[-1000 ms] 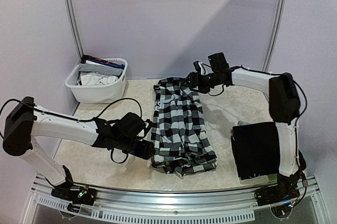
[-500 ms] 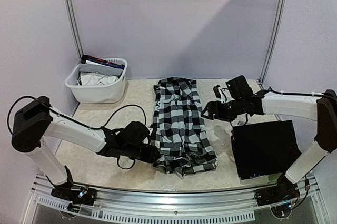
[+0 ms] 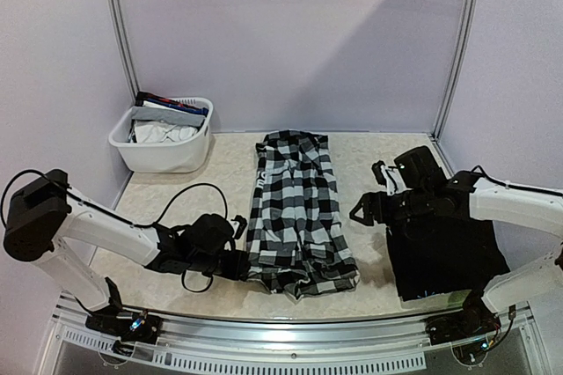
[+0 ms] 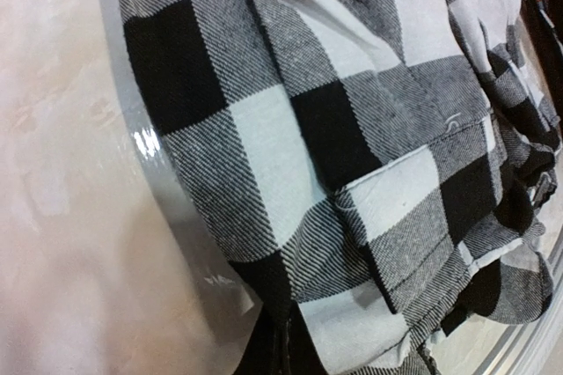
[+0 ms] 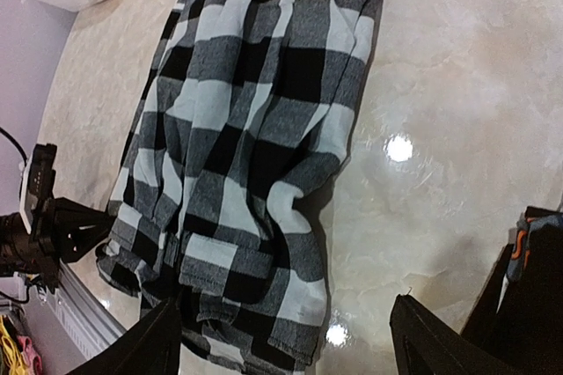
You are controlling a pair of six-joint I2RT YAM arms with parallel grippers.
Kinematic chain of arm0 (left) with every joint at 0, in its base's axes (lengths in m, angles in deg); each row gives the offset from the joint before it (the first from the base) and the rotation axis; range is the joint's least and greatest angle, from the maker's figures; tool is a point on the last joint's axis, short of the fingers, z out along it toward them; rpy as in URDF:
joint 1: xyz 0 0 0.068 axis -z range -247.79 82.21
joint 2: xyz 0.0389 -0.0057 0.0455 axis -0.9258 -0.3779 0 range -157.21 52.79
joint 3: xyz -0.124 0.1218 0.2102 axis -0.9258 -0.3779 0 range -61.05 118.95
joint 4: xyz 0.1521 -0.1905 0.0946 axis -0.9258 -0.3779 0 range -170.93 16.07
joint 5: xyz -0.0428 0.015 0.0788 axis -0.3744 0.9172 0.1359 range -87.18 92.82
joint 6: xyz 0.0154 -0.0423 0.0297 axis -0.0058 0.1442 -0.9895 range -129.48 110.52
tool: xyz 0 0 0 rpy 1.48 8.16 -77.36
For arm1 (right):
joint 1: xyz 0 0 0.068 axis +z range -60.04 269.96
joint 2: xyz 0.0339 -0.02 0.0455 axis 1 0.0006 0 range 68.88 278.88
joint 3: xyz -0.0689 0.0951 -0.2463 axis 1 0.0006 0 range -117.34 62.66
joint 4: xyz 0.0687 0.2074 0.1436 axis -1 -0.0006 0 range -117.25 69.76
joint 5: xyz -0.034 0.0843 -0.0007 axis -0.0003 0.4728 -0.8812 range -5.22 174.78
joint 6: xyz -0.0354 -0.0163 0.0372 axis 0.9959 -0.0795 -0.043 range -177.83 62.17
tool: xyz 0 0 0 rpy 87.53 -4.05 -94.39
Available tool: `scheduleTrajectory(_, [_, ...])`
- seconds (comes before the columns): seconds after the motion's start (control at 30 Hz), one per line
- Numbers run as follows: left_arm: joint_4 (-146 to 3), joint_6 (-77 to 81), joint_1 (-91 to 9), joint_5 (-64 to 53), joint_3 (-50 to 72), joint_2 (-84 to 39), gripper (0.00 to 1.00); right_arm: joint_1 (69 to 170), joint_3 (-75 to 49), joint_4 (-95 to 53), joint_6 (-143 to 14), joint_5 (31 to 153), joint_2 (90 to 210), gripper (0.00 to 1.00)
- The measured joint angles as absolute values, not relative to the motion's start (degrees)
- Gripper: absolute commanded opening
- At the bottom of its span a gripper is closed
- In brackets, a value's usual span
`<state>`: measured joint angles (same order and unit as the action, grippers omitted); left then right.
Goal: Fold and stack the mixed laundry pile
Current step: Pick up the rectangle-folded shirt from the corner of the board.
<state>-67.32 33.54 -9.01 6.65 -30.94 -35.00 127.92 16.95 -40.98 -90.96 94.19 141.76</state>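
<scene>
Beige stone-look table (image 3: 387, 164) carries one checkered shirt (image 3: 295, 208), laid lengthwise in the middle, near to far. One folded black cloth (image 3: 444, 256) lies at the near right, apart from the shirt. One white basket (image 3: 167, 157) at the far left holds garments (image 3: 161, 131), too bundled to count. Two grippers: the left gripper (image 3: 237, 262) is clamped on the shirt's near left edge; the right gripper (image 3: 362, 213), fingers spread wide and holding nothing, hangs between shirt and black cloth.
</scene>
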Motion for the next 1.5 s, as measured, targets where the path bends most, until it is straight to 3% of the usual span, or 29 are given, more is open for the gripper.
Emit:
scheduleTrajectory(0.37, [-66.1,34.8,-8.4,8.2,-31.7,-34.9,0.00,129.9,25.5,-45.3,-94.8,91.5,134.8,0.79])
scheduleTrajectory(0.57, [-65.9,35.2,-8.3,8.5,-31.7,-34.9,0.00,129.9,29.1,-43.1,-96.7,95.7,133.4,0.71])
scheduleTrajectory(1.1, [-63.5,36.4,-7.5,9.9,-31.5,-36.5,0.00,131.1,35.8,-28.9,-101.1,106.9,142.3,0.58])
scheduleTrajectory(1.5, [-63.0,36.5,-7.4,10.2,-31.3,-36.9,0.00,135.3,35.2,-18.0,-103.2,109.5,151.9,0.26])
